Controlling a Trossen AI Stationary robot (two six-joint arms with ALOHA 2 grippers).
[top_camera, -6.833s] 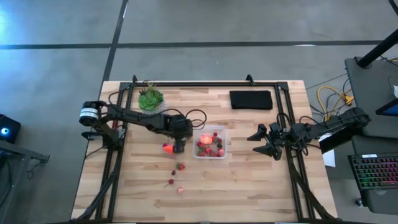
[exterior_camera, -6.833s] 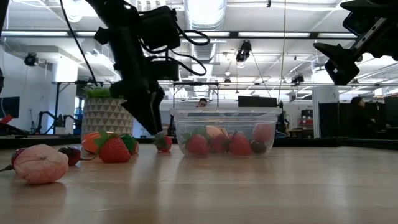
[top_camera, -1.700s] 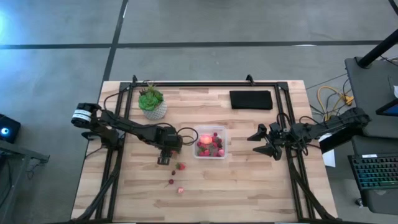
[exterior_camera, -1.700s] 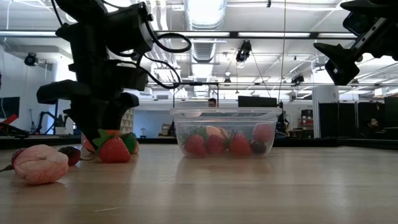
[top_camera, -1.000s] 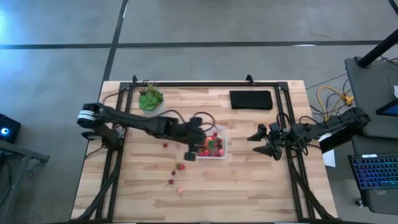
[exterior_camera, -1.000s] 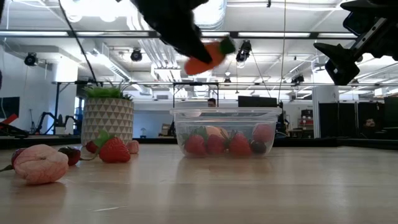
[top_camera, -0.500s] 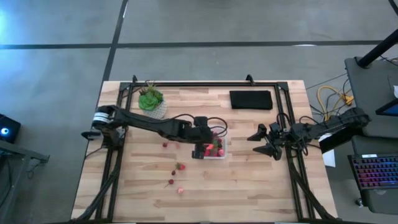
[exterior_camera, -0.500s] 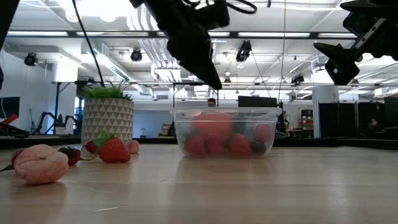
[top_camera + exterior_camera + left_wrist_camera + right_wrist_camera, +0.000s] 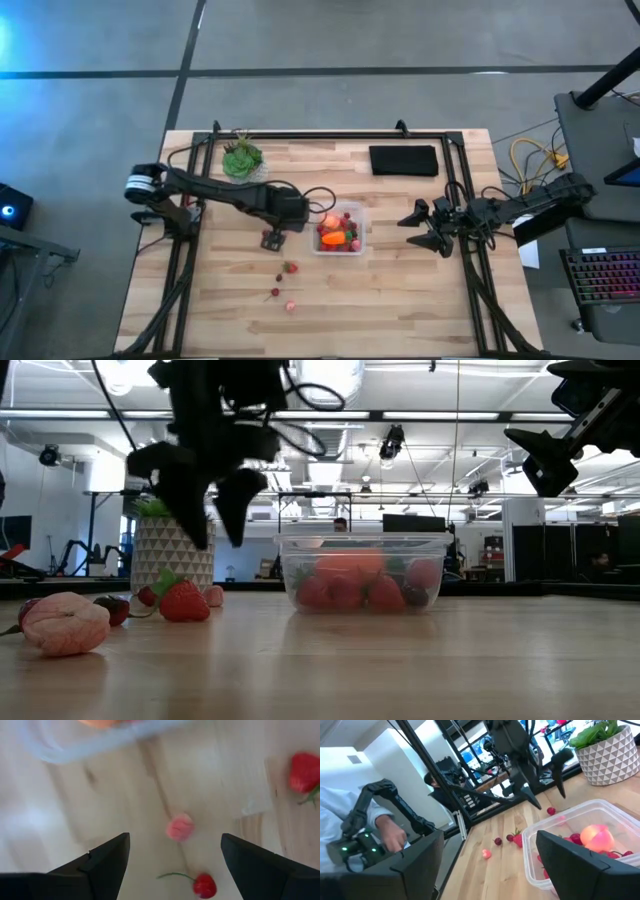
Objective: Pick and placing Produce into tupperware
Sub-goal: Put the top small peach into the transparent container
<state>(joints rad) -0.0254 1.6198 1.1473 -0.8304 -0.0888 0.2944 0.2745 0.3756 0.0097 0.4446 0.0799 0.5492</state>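
Our left hand [image 9: 272, 240] hangs spread and empty just left of the tub [image 9: 357, 247], which holds the carrot [image 9: 334, 239], round fruit [image 9: 331, 221] and berries. More berries [image 9: 290, 267] lie loose on the table [image 9: 400, 290]. Our right hand [image 9: 418, 228] waits spread at the right.

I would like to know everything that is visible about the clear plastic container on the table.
The tupperware is a small square tub of clear, whitish plastic with rounded corners and a thicker rim. It has no lid on and stands upright on the wooden table, near its middle. Inside lie several strawberries, an orange carrot piece and a round pink-red fruit. Neither gripper touches it: the left gripper hangs open just beside it.
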